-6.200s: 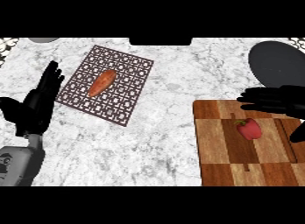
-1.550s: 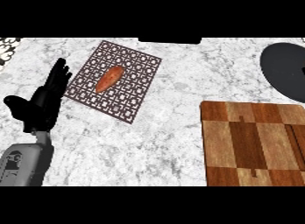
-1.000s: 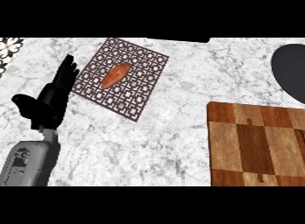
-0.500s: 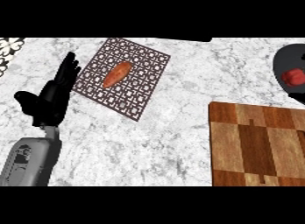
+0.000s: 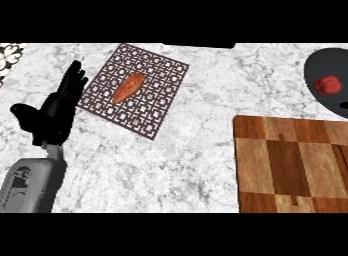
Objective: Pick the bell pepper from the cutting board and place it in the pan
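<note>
Head view, looking steeply down on a white and grey marbled worktop (image 5: 192, 145).

Bell pepper (image 5: 327, 85): small, red, lying inside the pan (image 5: 317, 70). The pan is dark and round, at the far right of the worktop, and cut off by the right edge of the view. The pepper sits towards the left-centre of the visible part of the pan, clear of its rim. The right hand's fingertips lie across the pan's near part at the right edge.

Cutting board (image 5: 299, 165): wooden, made of brown strips in lighter and darker tones, at the near right of the worktop. It lies just near of the pan, its far edge close to the pan's near rim. Nothing lies on its visible surface.

Left hand (image 5: 55, 112): black, on a grey forearm entering from the lower left. Fingers straight and pointing towards the far side, thumb spread out to the left. It grips nothing and rests beside the left edge of the mat.

Right hand: only its black fingertips show, at the right edge over the pan's near part.

Other items: a dark brown lattice-patterned mat (image 5: 144, 107) lies tilted at the far left-centre of the worktop. An elongated orange-brown food item (image 5: 129, 87) lies on the mat, towards its far half, angled along the mat's length. A black-and-white patterned surface (image 5: 0, 65) shows at the far left corner.
</note>
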